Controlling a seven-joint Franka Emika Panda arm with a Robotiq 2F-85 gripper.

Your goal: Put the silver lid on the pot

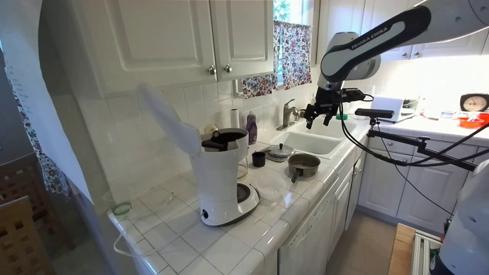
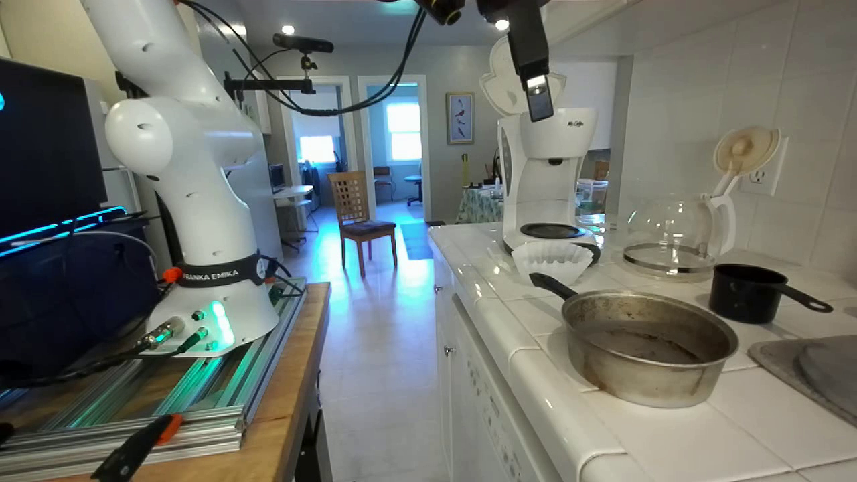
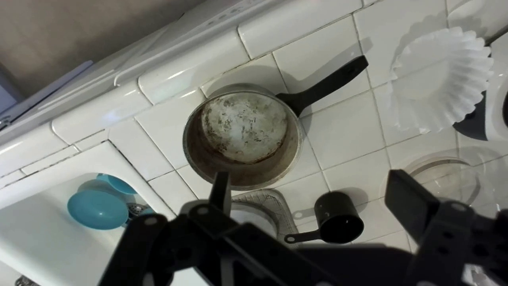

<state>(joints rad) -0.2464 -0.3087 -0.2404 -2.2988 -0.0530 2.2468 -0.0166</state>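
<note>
The pot (image 1: 304,168) is low, round and grey metal with a black handle. It stands uncovered on the white tiled counter, and also shows in an exterior view (image 2: 643,381) and the wrist view (image 3: 244,131). The silver lid (image 1: 282,150), with a black knob, lies on a flat grey mat between pot and sink. In the wrist view the lid (image 3: 254,217) is partly hidden by a finger; an exterior view cuts it off at the edge (image 2: 833,367). My gripper (image 1: 318,123) is open and empty, above the counter and sink area. Its fingers (image 3: 311,184) are wide apart in the wrist view.
A small black cup (image 3: 339,216) stands beside the mat. A white coffee maker (image 1: 219,183), a glass carafe (image 2: 673,231) and a paper filter (image 3: 440,79) are further along the counter. The white sink (image 1: 332,154) holds blue utensils (image 3: 97,208); a faucet (image 1: 287,114) rises behind it.
</note>
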